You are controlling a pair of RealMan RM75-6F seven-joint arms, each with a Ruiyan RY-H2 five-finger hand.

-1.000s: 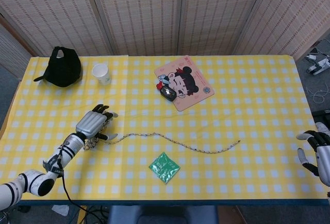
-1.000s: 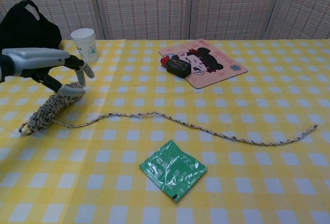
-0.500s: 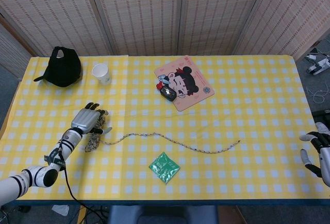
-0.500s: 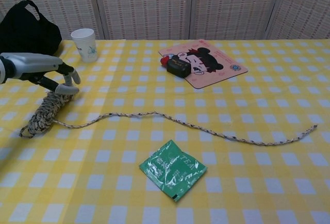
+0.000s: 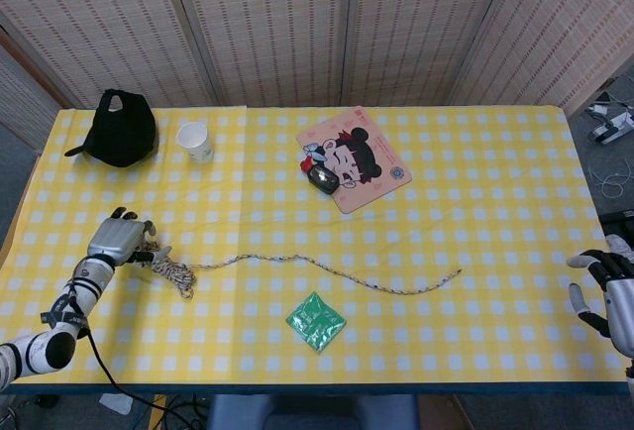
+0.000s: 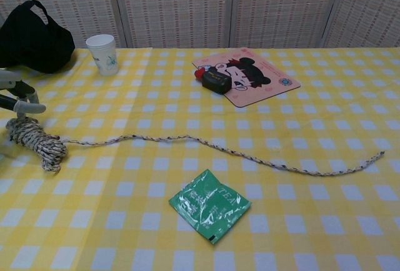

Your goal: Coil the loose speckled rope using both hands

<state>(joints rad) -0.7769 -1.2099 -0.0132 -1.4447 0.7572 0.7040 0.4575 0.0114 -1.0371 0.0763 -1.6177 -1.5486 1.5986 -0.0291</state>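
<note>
The speckled rope [image 5: 337, 273] lies across the yellow checked table, its free tail ending at the right [image 6: 381, 153]. Its left end is wound into a small coil [image 5: 172, 271], which lies slanted near the left edge in the chest view [image 6: 36, 141]. My left hand [image 5: 121, 240] sits at the coil's upper end with fingers curled and holds it there; only its fingertips [image 6: 25, 105] show in the chest view. My right hand [image 5: 604, 289] hovers open at the table's right edge, far from the rope, fingers spread and empty.
A green foil packet [image 6: 209, 205] lies just in front of the rope's middle. Further back are a white paper cup [image 5: 195, 140], a black cap [image 5: 121, 128], and a cartoon mouse pad [image 5: 355, 158] with a black mouse [image 5: 323, 180] on it.
My left hand has drawn back to the left, dragging the coil with it and turning it. The rope's left stretch is pulled straighter. The right hand has barely moved.
</note>
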